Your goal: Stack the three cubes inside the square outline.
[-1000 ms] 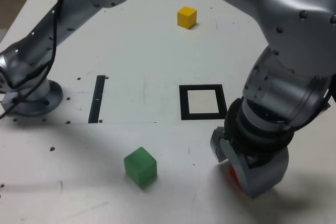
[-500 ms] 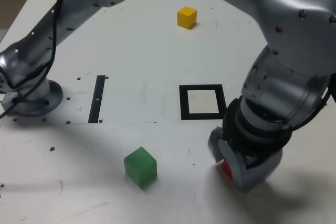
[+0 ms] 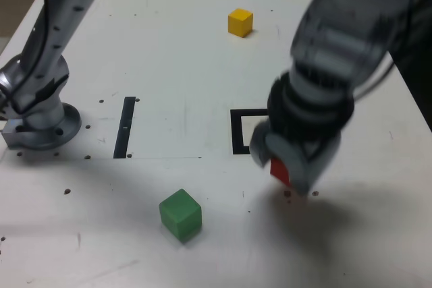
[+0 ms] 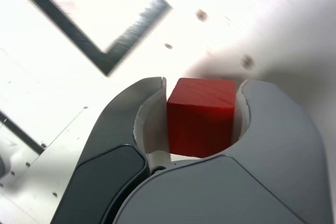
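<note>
Gripper [image 3: 287, 166] clamped on the red cube [image 4: 201, 116], lifted off the white table [image 3: 189, 52].

The blurred arm [image 3: 344, 38] covers part of the square outline [image 3: 241, 131], which lies just beside the gripper. The green cube [image 3: 180, 214] sits near it toward the exterior view's left, the yellow cube [image 3: 240, 22] well apart beyond the outline. A thin black strip [image 3: 125, 126] lies farther left. No writing can be read.

The exterior view looks down across the table [image 3: 169, 45]; the close wrist view shares the square outline [image 3: 237, 133] [image 4: 79, 38].
</note>
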Controlling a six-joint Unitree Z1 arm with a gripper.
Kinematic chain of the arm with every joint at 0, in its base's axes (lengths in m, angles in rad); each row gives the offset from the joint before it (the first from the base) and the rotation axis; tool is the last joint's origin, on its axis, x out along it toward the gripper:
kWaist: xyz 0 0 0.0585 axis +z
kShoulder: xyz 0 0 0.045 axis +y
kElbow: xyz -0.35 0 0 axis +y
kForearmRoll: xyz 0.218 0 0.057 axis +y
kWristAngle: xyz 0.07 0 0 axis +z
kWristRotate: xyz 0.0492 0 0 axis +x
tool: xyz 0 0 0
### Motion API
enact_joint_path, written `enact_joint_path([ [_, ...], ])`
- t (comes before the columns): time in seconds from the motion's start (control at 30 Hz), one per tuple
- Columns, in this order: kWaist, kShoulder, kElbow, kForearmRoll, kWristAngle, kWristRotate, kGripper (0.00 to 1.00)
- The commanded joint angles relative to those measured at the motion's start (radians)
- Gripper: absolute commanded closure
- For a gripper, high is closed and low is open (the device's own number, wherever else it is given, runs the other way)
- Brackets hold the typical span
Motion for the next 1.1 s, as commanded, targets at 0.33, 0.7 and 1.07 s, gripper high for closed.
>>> enact_joint_path([
  [0.33, 0.218, -0.081, 0.144, -0.007, -0.057, -0.07, 0.62],
  [0.7, 0.279, -0.171, 0.316, -0.153, -0.104, -0.17, 0.62],
  [1.07, 0.333, -0.18, 0.403, -0.244, -0.148, -0.185, 0.62],
])
